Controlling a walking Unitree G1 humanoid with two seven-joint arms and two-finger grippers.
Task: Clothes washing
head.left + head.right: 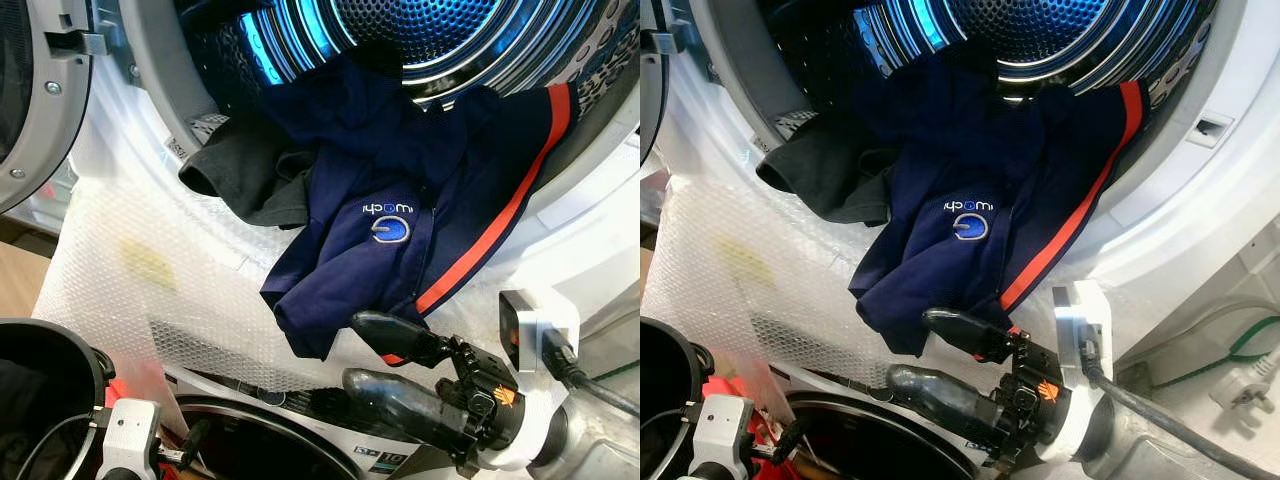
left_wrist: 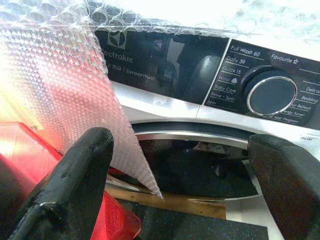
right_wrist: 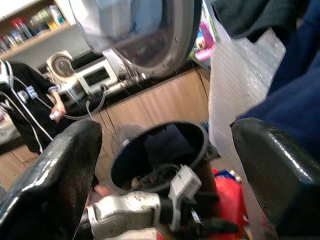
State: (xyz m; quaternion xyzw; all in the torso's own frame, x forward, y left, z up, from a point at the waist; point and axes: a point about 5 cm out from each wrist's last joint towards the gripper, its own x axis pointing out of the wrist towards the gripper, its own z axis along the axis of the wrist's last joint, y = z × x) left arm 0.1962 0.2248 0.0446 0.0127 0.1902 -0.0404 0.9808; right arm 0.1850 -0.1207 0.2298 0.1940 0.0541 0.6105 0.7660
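Hanging from drum — navy shirt (image 1: 400, 215), just above open-fingered right gripper (image 1: 362, 350).

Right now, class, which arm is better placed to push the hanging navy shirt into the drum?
Probably the right: its open tool sits just below the navy shirt; the left tool faces the lower machine.

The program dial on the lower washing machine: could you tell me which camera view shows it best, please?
The left wrist view: the program dial sits sharp between the left gripper's open fingers, its program labels readable. The eye views catch just a strip of that machine's panel, dial small; the right wrist view faces elsewhere.
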